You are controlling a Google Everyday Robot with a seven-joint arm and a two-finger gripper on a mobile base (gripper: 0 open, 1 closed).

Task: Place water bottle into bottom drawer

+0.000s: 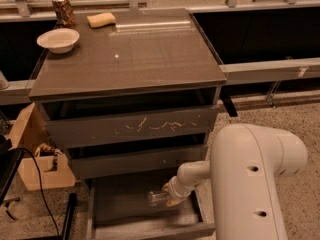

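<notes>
Water bottle [156, 199] between fingers [173, 202] over drawer [120, 209]

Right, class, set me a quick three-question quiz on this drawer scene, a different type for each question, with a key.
1. True or false: the bottom drawer is pulled open.
2. What does the gripper hold over that drawer? A) a cup B) a bottle C) a spoon
3. Short answer: which drawer's front shows pale scratches?

Key:
1. True.
2. B.
3. The top drawer.
</notes>
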